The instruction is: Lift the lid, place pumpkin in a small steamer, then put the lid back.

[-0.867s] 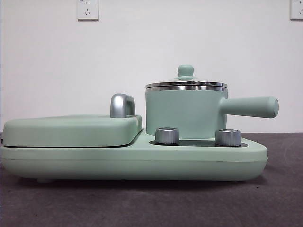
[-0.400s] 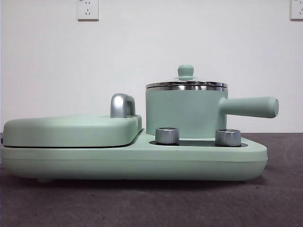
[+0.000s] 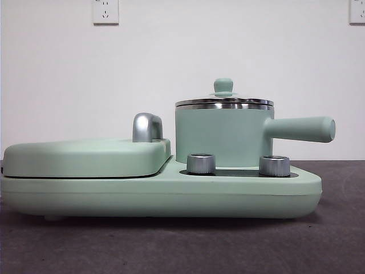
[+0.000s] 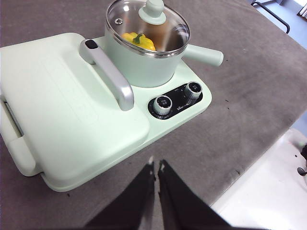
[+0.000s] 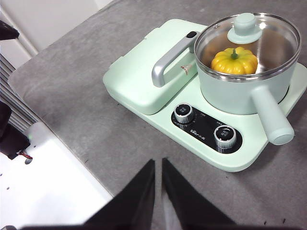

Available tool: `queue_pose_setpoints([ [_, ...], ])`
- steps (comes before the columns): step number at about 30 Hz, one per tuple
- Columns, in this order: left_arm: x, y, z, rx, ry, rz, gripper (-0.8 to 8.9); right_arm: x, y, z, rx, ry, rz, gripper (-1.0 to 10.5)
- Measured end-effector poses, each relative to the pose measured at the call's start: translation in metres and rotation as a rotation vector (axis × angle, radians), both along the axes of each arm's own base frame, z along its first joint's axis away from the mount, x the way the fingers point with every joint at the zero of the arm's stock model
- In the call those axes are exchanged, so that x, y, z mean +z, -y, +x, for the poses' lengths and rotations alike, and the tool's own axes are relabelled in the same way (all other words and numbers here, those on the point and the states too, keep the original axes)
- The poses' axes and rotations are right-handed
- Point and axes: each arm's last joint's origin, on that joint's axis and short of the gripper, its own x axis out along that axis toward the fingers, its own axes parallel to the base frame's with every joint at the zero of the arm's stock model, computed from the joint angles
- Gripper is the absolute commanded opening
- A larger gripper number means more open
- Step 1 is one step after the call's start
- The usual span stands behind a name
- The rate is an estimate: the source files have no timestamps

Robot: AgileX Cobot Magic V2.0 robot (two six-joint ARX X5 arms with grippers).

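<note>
Pumpkin [image 5: 234,60] – glossy, ribbed – inside small steamer [image 5: 240,91], glass lid [image 5: 245,40] on

One lid [image 3: 223,101]; one pumpkin [image 5: 234,60]; one small steamer [image 3: 222,136]; two knobs [image 3: 201,163].

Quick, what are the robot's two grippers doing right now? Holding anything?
Left gripper: shut, holding nothing, above the table away from the pot.
Right gripper: shut, holding nothing, also back from the pot.
</note>
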Motion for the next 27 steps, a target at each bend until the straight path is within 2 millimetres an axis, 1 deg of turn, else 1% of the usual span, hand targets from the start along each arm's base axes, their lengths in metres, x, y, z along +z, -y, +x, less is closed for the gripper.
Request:
queue_pose_setpoints([
  [6,0.001,-0.002,0.0,0.016,0.013,-0.011,0.19,0.0,0.0,0.0,0.0,0.0,0.0,0.2],
  [11,-0.004,-0.011,0.001,0.114,0.019,-0.016,0.19,0.0,0.0,0.0,0.0,0.0,0.0,0.2],
  [13,-0.012,-0.015,0.005,0.187,0.027,-0.008,0.19,0.0,0.0,0.0,0.0,0.0,0.0,0.2],
  [17,-0.038,-0.025,0.013,0.293,0.105,0.06,0.19,0.0,0.0,0.0,0.0,0.0,0.0,0.2],
  [20,-0.063,-0.033,0.015,0.379,0.177,0.072,0.19,0.0,0.0,0.0,0.0,0.0,0.0,0.2],
  [23,-0.091,-0.039,0.013,0.444,0.244,0.06,0.19,0.0,0.0,0.0,0.0,0.0,0.0,0.2],
  [27,-0.136,-0.044,0.016,0.503,0.301,0.055,0.19,0.0,0.0,0.0,0.0,0.0,0.0,0.2],
])
